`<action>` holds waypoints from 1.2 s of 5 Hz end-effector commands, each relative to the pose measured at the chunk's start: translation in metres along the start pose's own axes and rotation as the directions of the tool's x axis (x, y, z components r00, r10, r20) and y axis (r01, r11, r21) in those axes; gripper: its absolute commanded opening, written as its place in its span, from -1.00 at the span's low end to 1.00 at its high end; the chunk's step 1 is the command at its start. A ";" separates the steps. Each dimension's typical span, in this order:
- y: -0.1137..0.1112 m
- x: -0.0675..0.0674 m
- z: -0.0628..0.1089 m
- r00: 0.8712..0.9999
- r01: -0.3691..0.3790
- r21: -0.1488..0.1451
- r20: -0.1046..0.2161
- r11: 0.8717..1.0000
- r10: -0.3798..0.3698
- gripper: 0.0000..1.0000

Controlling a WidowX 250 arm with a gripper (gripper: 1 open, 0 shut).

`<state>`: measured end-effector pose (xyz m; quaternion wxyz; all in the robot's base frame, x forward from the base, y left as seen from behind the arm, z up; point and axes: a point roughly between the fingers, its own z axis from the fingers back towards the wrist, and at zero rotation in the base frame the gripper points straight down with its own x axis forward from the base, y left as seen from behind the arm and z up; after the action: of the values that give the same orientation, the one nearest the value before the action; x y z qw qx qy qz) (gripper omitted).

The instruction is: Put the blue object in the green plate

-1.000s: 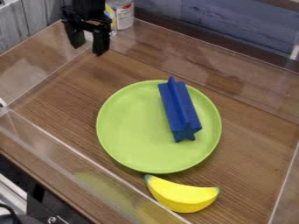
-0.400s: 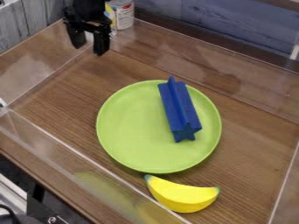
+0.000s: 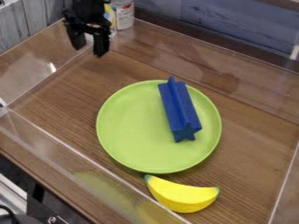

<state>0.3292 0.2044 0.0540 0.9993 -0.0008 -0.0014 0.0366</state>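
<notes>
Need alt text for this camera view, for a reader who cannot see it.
A blue block lies on a round green plate in the middle of a wooden table. A yellow banana-shaped toy sits on the table just off the plate's near rim, and the black gripper hangs at the far left corner, jaws open and empty.

**Block on plate, claw far behind**

You have the blue object point(image 3: 177, 108) lying on the green plate point(image 3: 128, 131), right of its centre. The banana-shaped toy point(image 3: 181, 193) sits on the surface point(image 3: 70, 87) just before the plate. The claw point(image 3: 87, 39) hangs well behind, to the left.
</notes>
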 end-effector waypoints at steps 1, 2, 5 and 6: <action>0.012 0.007 0.024 0.997 -0.018 0.030 0.071 0.999 0.016 1.00; 0.011 0.007 0.024 0.997 -0.026 0.027 0.079 0.999 0.024 1.00; -0.033 -0.013 0.028 0.996 0.055 -0.010 0.065 0.998 -0.054 1.00; -0.056 -0.022 0.036 0.992 0.105 -0.022 0.078 0.994 -0.103 1.00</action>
<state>0.3064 0.1451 0.0688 0.9995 -0.0284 -0.0085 -0.0143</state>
